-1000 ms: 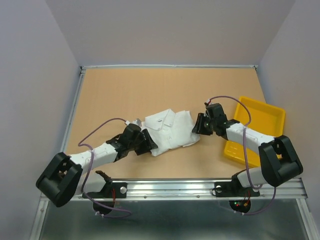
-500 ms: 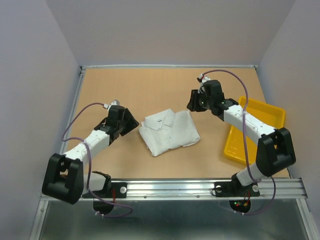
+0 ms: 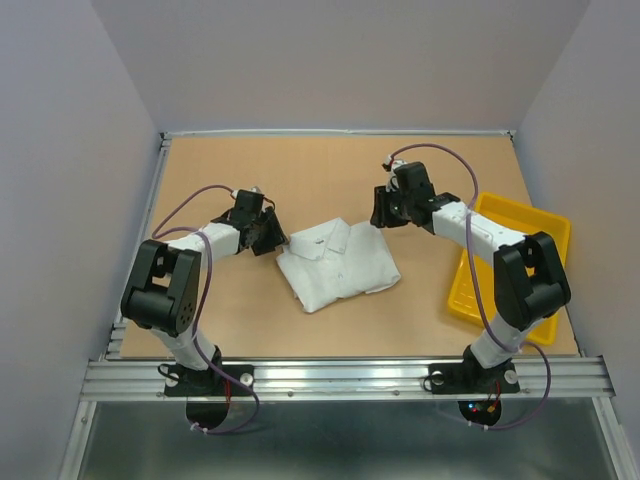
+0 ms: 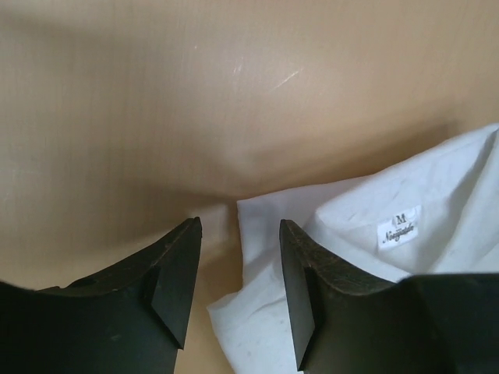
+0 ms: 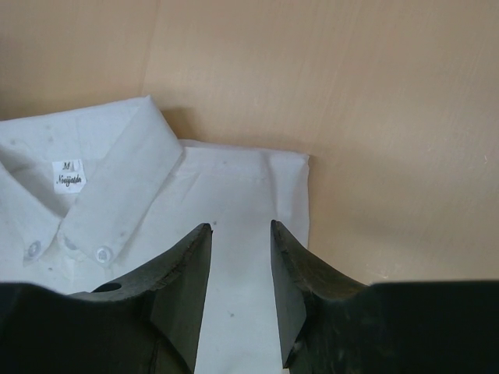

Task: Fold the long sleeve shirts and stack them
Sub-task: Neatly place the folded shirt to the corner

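Top external view: a folded white collared long-sleeve shirt (image 3: 338, 262) lies near the middle of the tan wooden table (image 3: 300, 175), its collar (image 3: 325, 240) toward the far side. The left gripper (image 3: 268, 232) sits just beside the shirt's far-left corner, and the right gripper (image 3: 385, 212) is at its far-right corner. A yellow plastic tray (image 3: 540, 235) rests at the table's right edge, apart from the shirt. In the left wrist view, the left gripper's black fingers (image 4: 175, 273) stand apart with nothing between them, and a shirt corner and bare table show in the gap. In the right wrist view, the right gripper's fingers (image 5: 183, 273) stand parted above the white fabric, holding nothing, beside the buttoned collar and a small neck label (image 5: 69, 174).
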{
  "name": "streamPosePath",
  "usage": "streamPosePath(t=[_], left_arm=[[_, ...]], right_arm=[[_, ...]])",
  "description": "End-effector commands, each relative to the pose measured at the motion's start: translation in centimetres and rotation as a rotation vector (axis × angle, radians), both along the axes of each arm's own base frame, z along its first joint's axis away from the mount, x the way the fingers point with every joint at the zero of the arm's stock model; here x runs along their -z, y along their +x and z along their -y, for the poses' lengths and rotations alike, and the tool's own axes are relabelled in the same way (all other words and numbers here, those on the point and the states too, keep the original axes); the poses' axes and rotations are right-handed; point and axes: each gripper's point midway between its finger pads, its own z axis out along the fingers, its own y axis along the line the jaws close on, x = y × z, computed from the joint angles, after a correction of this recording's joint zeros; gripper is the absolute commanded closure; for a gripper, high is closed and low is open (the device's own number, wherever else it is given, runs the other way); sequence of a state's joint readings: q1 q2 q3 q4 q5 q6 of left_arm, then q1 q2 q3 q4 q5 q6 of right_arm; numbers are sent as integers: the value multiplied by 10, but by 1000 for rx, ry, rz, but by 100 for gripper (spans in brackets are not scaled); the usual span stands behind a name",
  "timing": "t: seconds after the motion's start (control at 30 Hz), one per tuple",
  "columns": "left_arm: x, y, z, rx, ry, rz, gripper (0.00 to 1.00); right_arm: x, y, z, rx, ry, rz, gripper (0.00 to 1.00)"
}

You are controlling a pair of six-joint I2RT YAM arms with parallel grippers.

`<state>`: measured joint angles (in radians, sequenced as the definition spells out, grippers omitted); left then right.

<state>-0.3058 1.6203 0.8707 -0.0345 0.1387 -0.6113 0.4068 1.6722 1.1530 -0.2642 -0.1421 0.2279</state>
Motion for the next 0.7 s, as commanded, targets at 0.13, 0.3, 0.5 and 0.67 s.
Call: streamPosePath(t=[0.13, 0.3, 0.5, 0.67], left_arm=[[7, -1, 15, 75, -3, -35, 49], [15, 0, 17, 69, 9, -60, 54], [22, -2, 15, 65, 26, -80, 67], [28, -6, 16, 73, 31, -98, 84]], right_arm=[[-15, 23, -7, -17, -6, 57, 57], [-12, 27, -9, -29, -10, 56, 57], [-11, 29, -11, -42, -8, 55, 57], [-7, 31, -11, -30, -14, 48, 56]])
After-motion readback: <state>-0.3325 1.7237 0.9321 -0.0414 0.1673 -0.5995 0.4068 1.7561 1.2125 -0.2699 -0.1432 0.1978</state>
